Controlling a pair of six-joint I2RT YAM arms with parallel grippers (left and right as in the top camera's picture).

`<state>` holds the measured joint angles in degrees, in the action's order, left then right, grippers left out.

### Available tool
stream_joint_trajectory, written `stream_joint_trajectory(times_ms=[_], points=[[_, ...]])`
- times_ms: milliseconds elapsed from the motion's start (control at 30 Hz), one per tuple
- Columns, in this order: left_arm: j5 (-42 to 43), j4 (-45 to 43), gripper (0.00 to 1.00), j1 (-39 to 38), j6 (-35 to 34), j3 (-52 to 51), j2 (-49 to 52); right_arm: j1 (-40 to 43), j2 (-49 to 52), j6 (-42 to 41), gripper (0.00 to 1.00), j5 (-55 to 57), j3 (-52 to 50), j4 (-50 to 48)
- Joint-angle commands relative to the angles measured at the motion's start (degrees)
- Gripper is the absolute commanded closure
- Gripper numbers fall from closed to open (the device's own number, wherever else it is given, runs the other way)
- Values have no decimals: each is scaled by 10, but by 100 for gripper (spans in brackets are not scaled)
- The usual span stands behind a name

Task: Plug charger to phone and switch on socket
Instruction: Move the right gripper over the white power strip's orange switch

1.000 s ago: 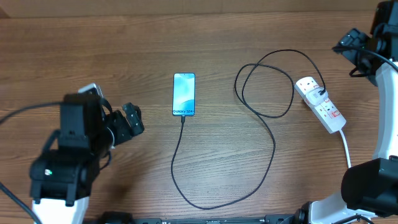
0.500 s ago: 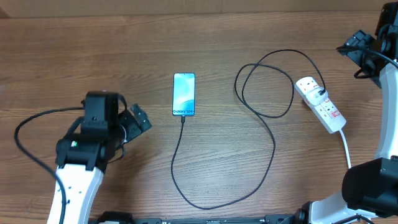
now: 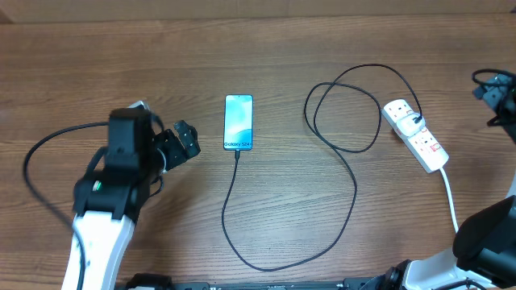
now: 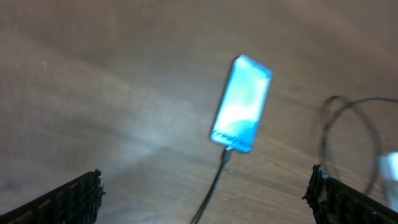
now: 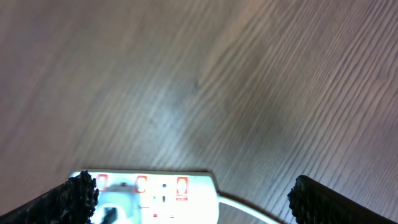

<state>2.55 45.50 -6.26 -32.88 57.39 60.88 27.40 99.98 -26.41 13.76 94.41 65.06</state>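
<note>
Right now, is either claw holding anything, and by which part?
Nothing is held. Both claws are open and empty: the left claw near the phone, the right claw near the power strip.

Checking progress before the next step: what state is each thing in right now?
Phone: screen lit, charger seemingly plugged in.
Charger: looped, other end in socket.
Socket: switch position unreadable.
Left gripper: jaws open, empty.
Right gripper: jaws open, empty.

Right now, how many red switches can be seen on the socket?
3 red switches in the right wrist view, in a row on the socket: one at its right end, one mid-row, one beside the left finger. Others may be hidden there.
</note>
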Motion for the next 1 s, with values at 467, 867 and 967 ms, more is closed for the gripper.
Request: stream_joint_trajectory(times_ms=[467,867,967], points=[[-85,2,0,1,46,-1,-126,-1,37,57,0,-186,-98,-59],[-85,2,0,1,46,-1,-65,-7,45,29,0,-101,-98,-42],[-85,1,0,1,46,-1,-52,-7,63,56,0,-93,-98,-43]])
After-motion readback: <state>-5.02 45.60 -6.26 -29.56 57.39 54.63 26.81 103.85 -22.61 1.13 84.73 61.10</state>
